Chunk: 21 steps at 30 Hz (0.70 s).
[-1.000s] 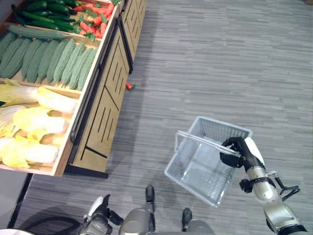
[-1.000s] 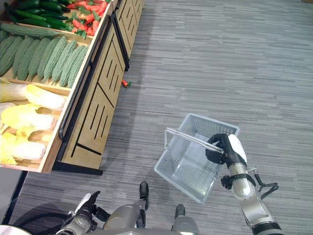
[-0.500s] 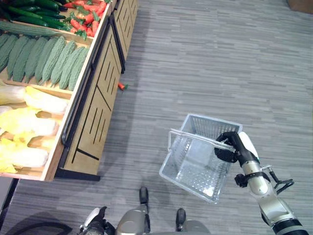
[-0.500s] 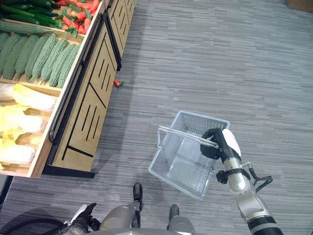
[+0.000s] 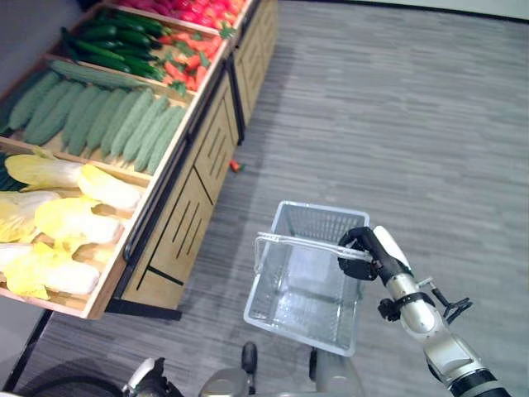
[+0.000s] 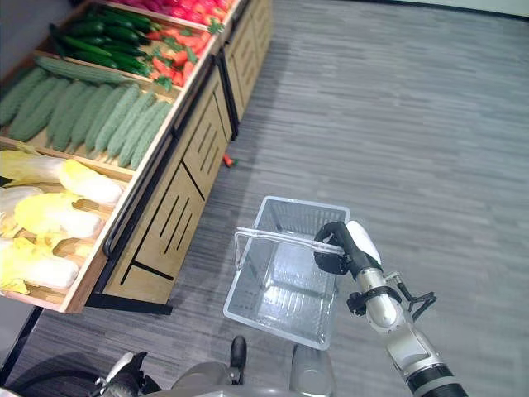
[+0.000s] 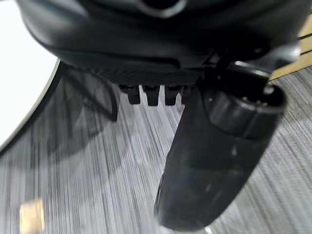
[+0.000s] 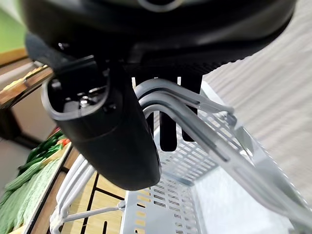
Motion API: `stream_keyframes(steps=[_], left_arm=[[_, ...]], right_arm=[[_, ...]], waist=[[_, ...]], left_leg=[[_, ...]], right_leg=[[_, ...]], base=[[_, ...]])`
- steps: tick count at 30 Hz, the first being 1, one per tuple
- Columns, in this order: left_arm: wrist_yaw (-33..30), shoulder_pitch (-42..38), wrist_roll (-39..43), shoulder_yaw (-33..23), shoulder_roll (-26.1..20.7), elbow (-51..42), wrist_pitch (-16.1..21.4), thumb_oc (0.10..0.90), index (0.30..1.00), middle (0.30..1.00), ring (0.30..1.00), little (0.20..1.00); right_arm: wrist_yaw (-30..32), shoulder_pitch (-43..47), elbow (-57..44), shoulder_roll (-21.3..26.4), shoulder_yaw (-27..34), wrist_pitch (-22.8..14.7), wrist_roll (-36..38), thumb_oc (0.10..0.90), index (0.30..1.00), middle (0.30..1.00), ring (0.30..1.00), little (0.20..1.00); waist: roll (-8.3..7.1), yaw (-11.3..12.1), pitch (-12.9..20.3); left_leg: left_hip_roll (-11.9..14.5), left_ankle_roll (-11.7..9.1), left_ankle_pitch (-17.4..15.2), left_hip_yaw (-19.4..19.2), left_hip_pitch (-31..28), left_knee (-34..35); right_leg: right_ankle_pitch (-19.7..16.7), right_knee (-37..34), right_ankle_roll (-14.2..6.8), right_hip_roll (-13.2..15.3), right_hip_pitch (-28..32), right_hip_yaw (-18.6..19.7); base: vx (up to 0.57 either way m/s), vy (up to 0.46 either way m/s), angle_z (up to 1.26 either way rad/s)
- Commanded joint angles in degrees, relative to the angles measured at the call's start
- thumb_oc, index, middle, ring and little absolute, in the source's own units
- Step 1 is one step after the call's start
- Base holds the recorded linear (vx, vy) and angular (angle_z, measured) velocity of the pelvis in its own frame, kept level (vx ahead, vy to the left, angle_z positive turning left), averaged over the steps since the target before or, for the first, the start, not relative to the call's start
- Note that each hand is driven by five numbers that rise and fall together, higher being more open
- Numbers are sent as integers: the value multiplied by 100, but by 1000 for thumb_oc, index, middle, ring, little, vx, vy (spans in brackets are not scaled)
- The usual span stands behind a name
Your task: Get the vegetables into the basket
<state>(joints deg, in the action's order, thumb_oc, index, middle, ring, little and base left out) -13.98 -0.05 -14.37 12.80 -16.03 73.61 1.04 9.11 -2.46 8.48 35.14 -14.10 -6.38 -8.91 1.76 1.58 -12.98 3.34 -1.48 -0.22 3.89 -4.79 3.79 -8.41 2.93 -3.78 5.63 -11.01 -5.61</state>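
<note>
My right hand, fingers curled round the handles of the empty plastic basket, carries it above the floor nr the veg display shelf; left hand relaxed.

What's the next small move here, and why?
Probably step closer to the shelf. The right hand is curled round the handles of the basket, which has nothing in it, and the vegetables lie out of arm's reach. The left hand hangs low, holding nothing.
</note>
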Motion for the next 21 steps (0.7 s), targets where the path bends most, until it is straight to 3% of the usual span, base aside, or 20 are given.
stream_keyframes(steps=[1,5,8,9,10,14,15,18,21], left_arm=[[-204,-276,141,56,-121,16,4,900,1000,1000,1000,1000],[-238,-314,264,110,-41,-65,8,900,1000,1000,1000,1000],[-223,-350,294,146,18,-151,-14,900,1000,1000,1000,1000],[-223,-350,294,146,18,-151,-14,900,1000,1000,1000,1000],[-226,-347,254,162,34,-148,-59,900,1000,1000,1000,1000],[-224,-331,151,197,77,-128,-84,900,1000,1000,1000,1000],[-219,-339,90,198,91,-103,-96,900,1000,1000,1000,1000],[-202,-289,-56,218,85,-52,-107,900,1000,1000,1000,1000],[-189,-194,-64,121,79,8,-137,900,1000,1000,1000,1000]], right_arm=[[318,752,-715,364,641,-661,409,400,300,300,300,300],[418,728,-639,453,688,-666,456,400,300,300,300,300],[538,479,-595,553,931,-597,459,400,300,300,300,300],[538,478,-596,553,932,-597,459,400,300,300,300,300],[608,305,-580,520,1048,-557,440,400,300,300,300,300],[664,99,-638,479,1185,-531,349,400,300,300,300,300],[685,36,-661,475,1225,-534,304,400,300,300,300,300],[711,-43,-688,469,1269,-538,192,400,300,300,300,300],[688,-64,-716,405,1243,-530,100,400,300,300,300,300]], waist=[[-107,-5,246],[-80,-18,210],[-161,-92,78],[-160,-93,78],[-154,-94,36],[-132,-91,67],[-105,-66,86],[-86,22,80],[-74,62,134]], left_leg=[[490,-358,140,20,-152,-527],[579,-459,432,-17,107,-984],[755,-487,647,-1038,607,-1640],[756,-487,646,-1037,610,-1643],[765,-482,607,-1545,864,-1358],[635,-501,632,-1815,1076,-870],[651,-520,854,-1985,1299,-699],[742,-586,1182,-1984,1385,-378],[671,-481,1048,-1976,1146,-210]], right_leg=[[503,518,-361,12,-93,-6],[650,523,-229,-15,87,-235],[792,358,-83,113,492,-658],[791,357,-83,113,492,-659],[798,215,-120,170,641,-883],[813,50,-177,219,808,-1148],[823,-9,-194,219,906,-1250],[974,45,-209,206,1156,-1276],[1114,162,-262,232,1275,-1195]], base=[[221,-370,64],[104,-207,40],[74,-242,48],[36,-170,91],[26,-126,77],[58,-52,70],[159,34,50],[189,70,32],[142,114,-10]])
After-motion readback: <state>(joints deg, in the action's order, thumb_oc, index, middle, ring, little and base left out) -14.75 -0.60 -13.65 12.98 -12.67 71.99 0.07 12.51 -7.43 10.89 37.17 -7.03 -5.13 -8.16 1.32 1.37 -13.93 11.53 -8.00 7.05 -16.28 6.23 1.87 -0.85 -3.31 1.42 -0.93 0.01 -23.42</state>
